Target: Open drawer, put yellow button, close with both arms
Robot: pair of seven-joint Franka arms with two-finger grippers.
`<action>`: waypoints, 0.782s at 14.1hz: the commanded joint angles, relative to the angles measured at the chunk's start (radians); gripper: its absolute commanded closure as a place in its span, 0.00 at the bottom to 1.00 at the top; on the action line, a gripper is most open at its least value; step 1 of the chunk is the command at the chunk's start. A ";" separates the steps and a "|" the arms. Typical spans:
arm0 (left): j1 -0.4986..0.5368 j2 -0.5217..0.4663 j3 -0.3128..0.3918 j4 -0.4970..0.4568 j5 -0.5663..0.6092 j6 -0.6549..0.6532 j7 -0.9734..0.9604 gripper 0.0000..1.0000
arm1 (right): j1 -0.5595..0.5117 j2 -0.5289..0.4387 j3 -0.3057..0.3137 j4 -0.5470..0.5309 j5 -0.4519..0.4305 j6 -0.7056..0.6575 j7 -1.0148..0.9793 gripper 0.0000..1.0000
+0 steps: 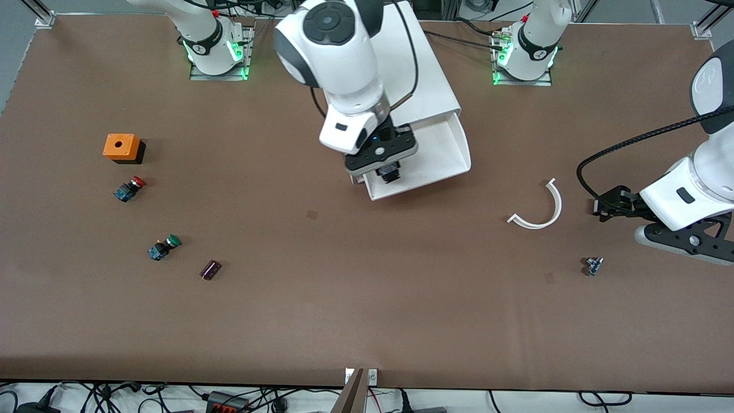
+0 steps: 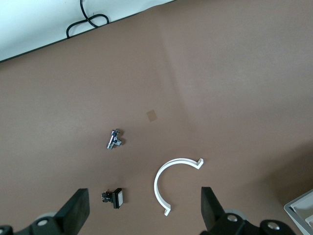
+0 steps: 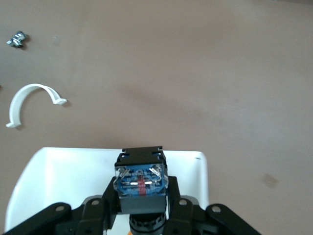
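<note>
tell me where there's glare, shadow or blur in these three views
Front view: even light, green glow at both arm bases, soft shadow beside the orange square box. Left wrist view: sharp on the white curved plastic clip, the left gripper fingers blurred. Right wrist view: the open white drawer nearly washed out, the dark-bodied yellow button in the right gripper slightly soft.

Brown table [image 1: 367,321] is carrying white cabinet [image 1: 424,86], orange box [image 1: 121,147], red switch [image 1: 129,189], green switch [image 1: 164,246], white clip [image 1: 539,207].
</note>
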 commanded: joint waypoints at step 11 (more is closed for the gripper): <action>0.008 0.011 -0.005 0.027 0.021 -0.009 -0.026 0.00 | 0.059 0.109 -0.007 0.044 0.040 -0.021 0.149 1.00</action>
